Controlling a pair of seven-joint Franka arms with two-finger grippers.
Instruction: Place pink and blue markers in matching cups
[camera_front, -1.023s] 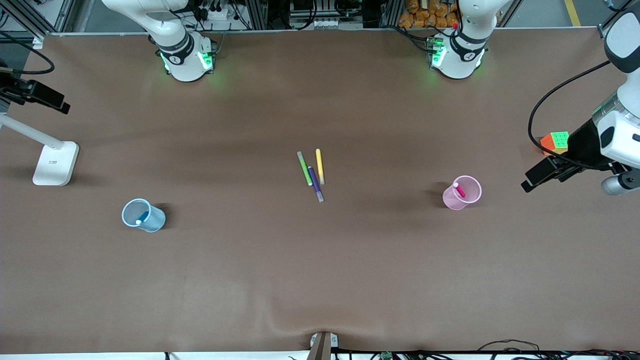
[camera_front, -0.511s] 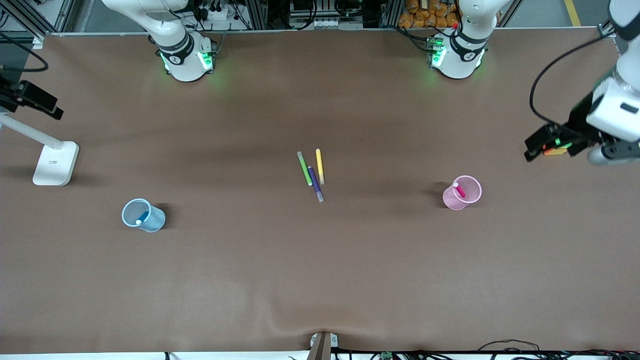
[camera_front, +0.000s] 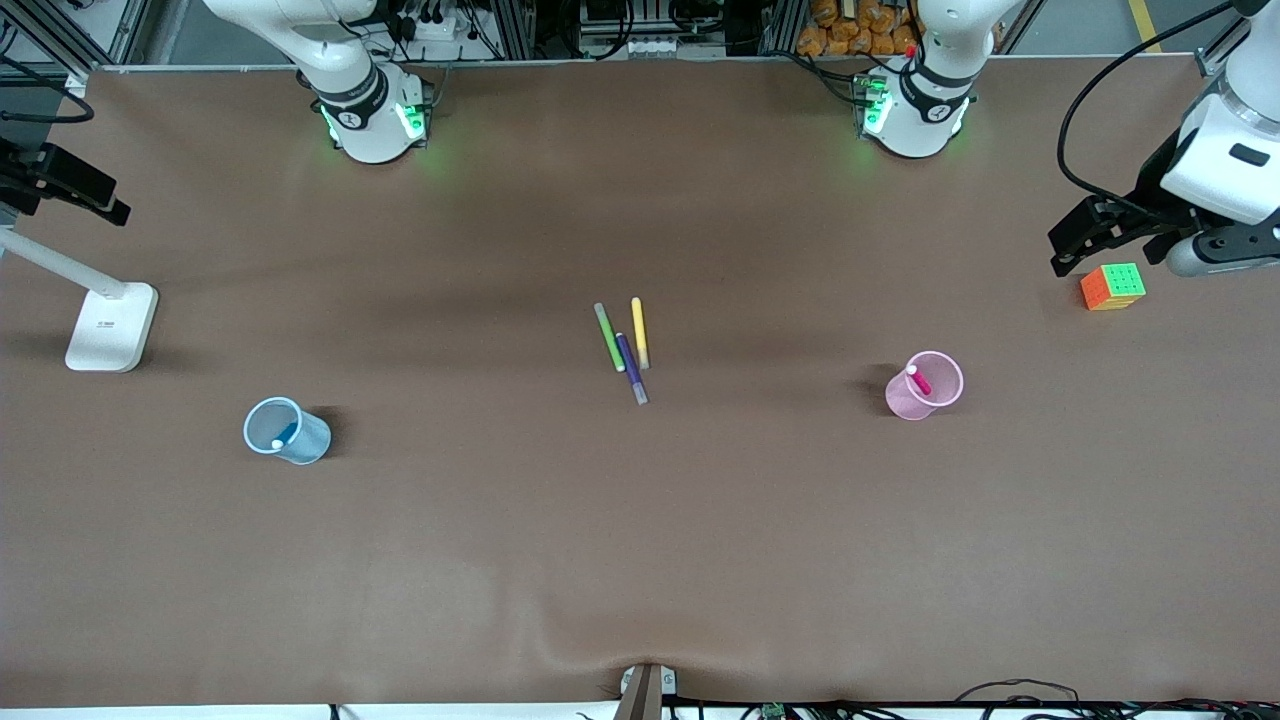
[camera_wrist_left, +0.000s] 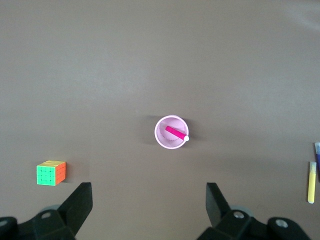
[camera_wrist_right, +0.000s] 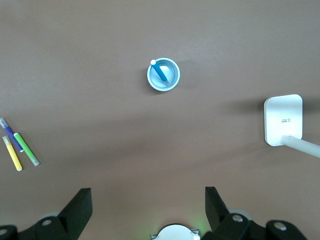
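Note:
The pink marker (camera_front: 918, 380) stands tilted inside the pink cup (camera_front: 936, 395), toward the left arm's end of the table. The blue marker (camera_front: 285, 434) leans inside the blue cup (camera_front: 300, 442), toward the right arm's end. My left gripper (camera_wrist_left: 148, 187) hangs open and empty high over the table, with the pink cup (camera_wrist_left: 165, 140) and pink marker (camera_wrist_left: 176, 133) well ahead of it. My right gripper (camera_wrist_right: 148, 192) is also open and empty, high up, with the blue cup (camera_wrist_right: 170, 82) and blue marker (camera_wrist_right: 160, 71) far ahead. The left arm's hand (camera_front: 1215, 180) shows above the cube.
Green (camera_front: 609, 337), purple (camera_front: 631, 368) and yellow (camera_front: 639, 332) pens lie together mid-table. A colour cube (camera_front: 1113, 286) sits near the left arm's end. A white lamp base (camera_front: 110, 325) stands at the right arm's end, farther from the front camera than the blue cup.
The left arm's hand has drawn back toward the robots' bases, uncovering the cube. The right arm's hand shifted slightly the same way. Cups, markers and pens have not moved.

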